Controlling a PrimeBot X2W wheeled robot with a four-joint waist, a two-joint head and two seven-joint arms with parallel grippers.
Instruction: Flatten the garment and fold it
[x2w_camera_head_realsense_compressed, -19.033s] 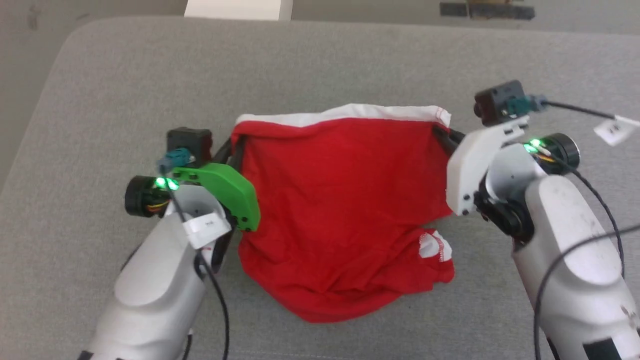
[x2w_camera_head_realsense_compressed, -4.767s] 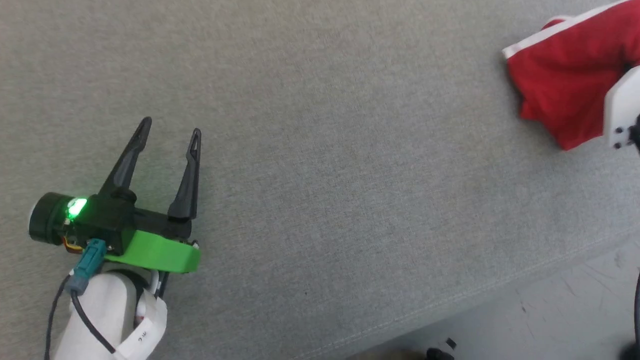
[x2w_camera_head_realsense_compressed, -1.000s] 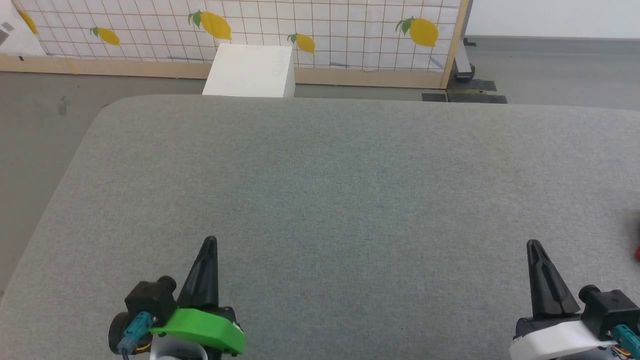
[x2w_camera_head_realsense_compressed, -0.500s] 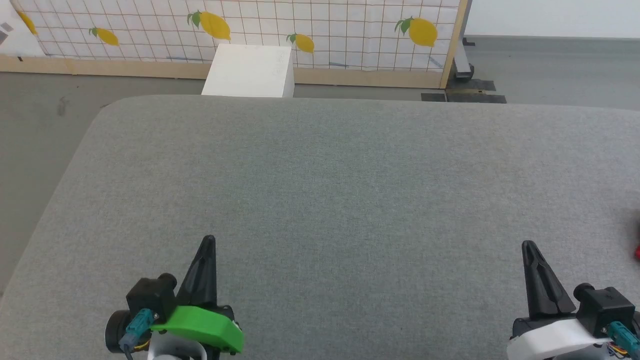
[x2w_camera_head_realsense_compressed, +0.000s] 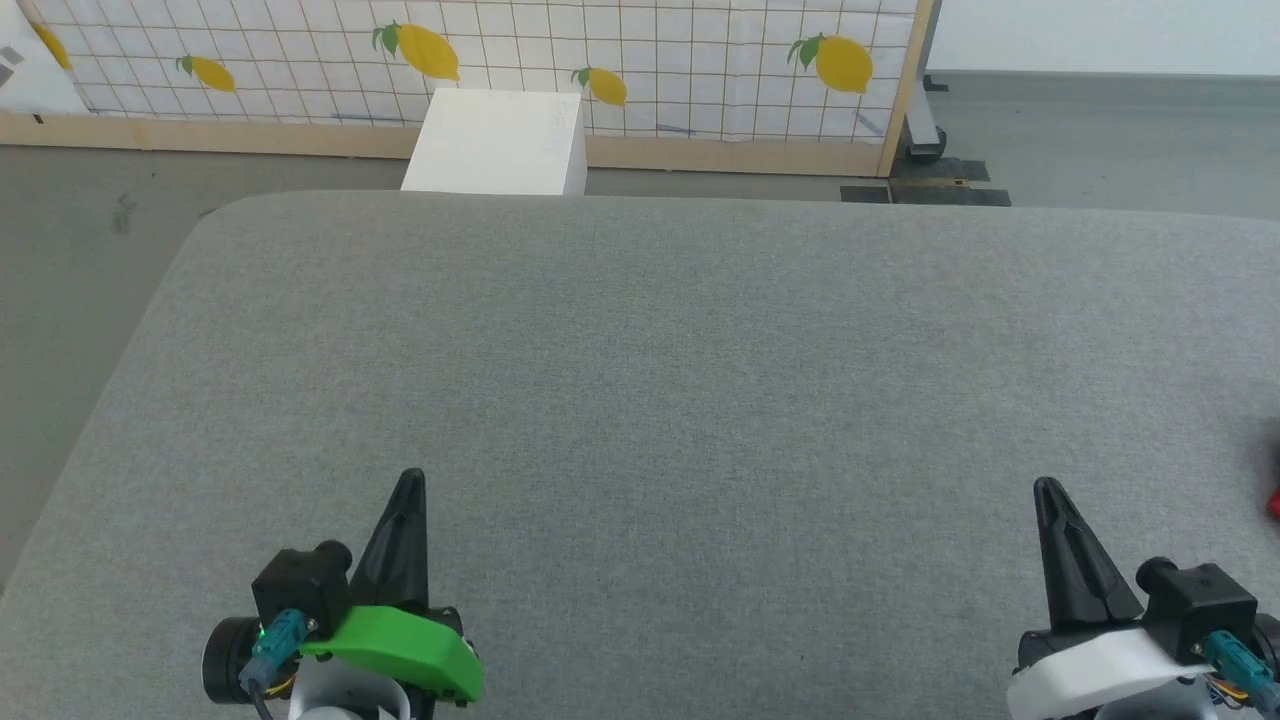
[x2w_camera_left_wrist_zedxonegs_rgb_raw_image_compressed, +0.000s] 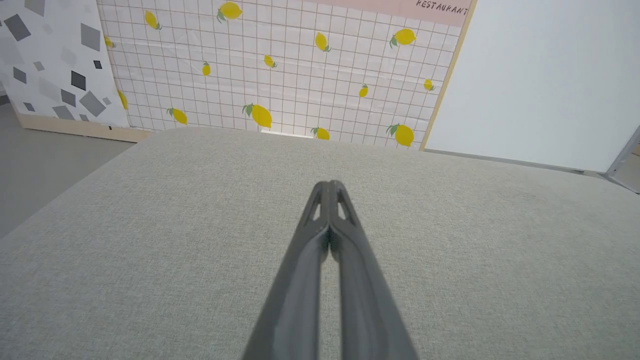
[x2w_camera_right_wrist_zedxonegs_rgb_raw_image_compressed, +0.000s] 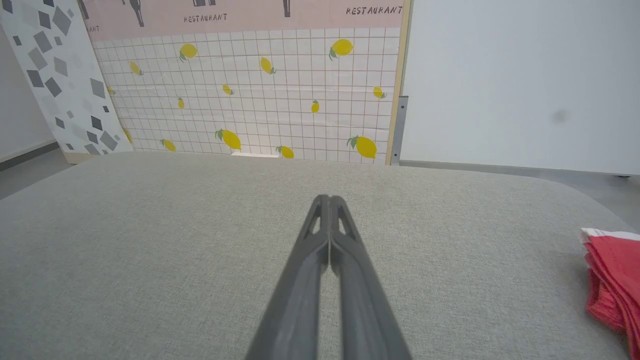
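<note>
Both arms are raised at the near edge of the grey surface (x2w_camera_head_realsense_compressed: 640, 380), fingers pointing away across it. The left tool (x2w_camera_head_realsense_compressed: 409, 482), the one on the green mount, has its two dark fingers pressed together with nothing between them. The left wrist view shows the tips touching over bare grey fabric. Same deal with the right tool (x2w_camera_head_realsense_compressed: 1044, 490) on the white mount: fingers together, gripping nothing, well apart from the left one, with a wide stretch of surface between them.

The garment (x2w_camera_right_wrist_zedxonegs_rgb_raw_image_compressed: 612, 280) is way off to the robot's right. In the right wrist view it lies on the surface at the right edge of the picture, bright red, in what looks like stacked layers, with a white band along its far end. It's well clear of the right tool, not touching it. In the head view a sliver of red pokes in at the right edge, too small to make out any shape.

Past the far edge of the surface there's a white box (x2w_camera_head_realsense_compressed: 497, 143) on the floor, in front of a tiled panel with lemons (x2w_camera_head_realsense_compressed: 640, 50) in a wooden frame.
</note>
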